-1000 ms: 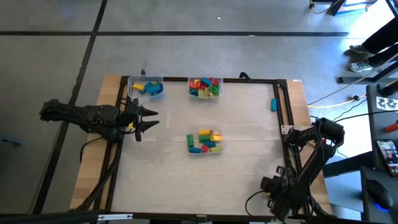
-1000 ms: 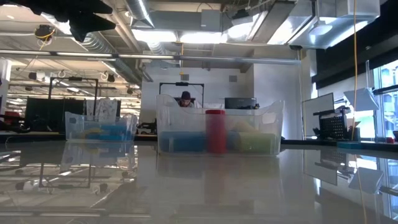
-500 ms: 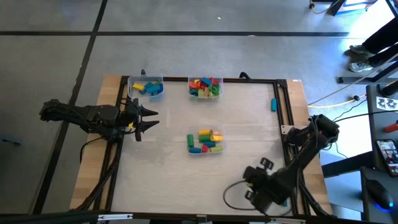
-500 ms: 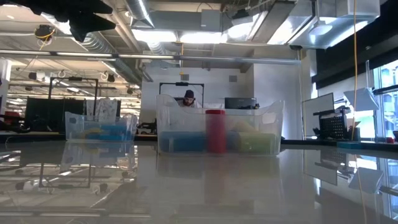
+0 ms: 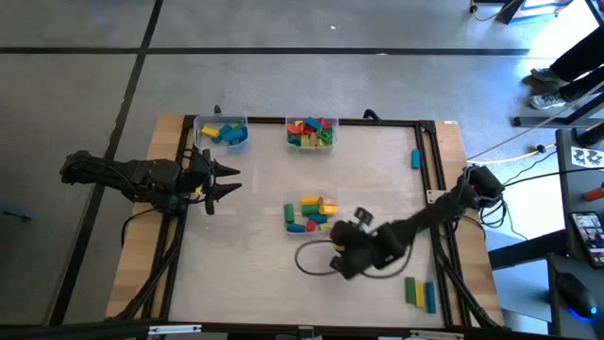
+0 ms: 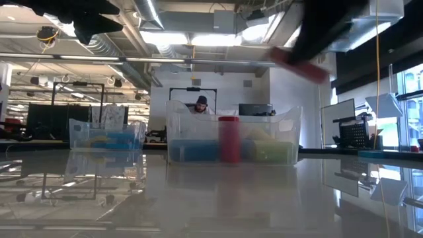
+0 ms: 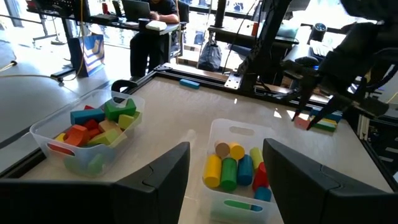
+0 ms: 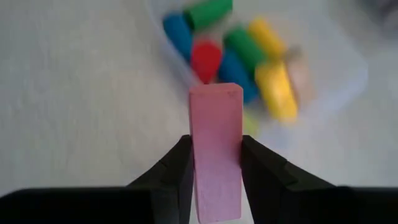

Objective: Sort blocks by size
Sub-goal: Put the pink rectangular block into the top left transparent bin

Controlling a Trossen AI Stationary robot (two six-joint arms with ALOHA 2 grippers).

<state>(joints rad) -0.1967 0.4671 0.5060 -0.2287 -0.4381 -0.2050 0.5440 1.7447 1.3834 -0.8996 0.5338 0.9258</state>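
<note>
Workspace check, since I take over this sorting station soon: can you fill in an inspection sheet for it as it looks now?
Surface: pale table in a dark frame, mostly bare.
Job's things: three clear tubs holding blocks: far left tub, far middle tub, centre tub. Loose blue block by the right edge; yellow and blue blocks at the near right.
Clutter: nothing seen.
Grippers: right gripper shut on a pink block, beside the centre tub. Left gripper open, at the left edge.
Cables: a cable loop over the table by the right arm.
Surroundings: a seated person behind the table; desks, monitors.
</note>
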